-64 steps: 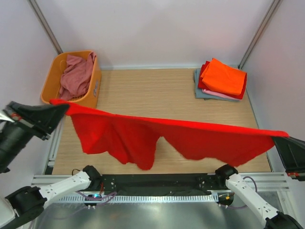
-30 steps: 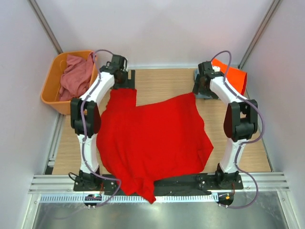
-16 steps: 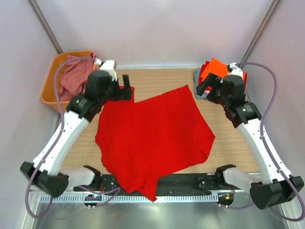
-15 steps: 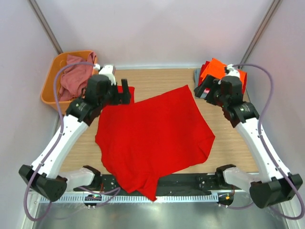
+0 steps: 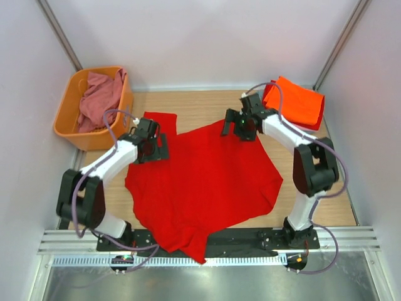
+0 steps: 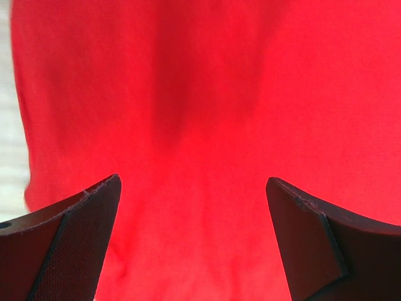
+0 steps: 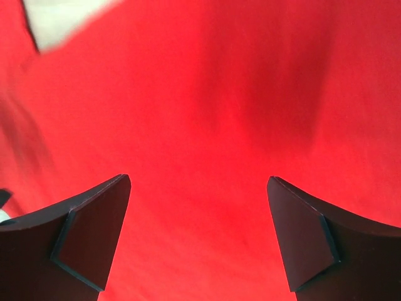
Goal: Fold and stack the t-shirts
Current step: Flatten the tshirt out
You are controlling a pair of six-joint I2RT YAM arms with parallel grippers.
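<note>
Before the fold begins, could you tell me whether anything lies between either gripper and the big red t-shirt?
Nothing visible does. The left gripper and the right gripper both hang open directly over the red t-shirt, and each wrist view shows only bare red cloth between the jaws.

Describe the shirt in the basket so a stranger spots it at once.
Go to the table's far left corner, where an orange basket stands. The crumpled dusty-rose shirt lies inside it; the red shirt is spread flat on the table, and the orange one sits folded at far right.
</note>
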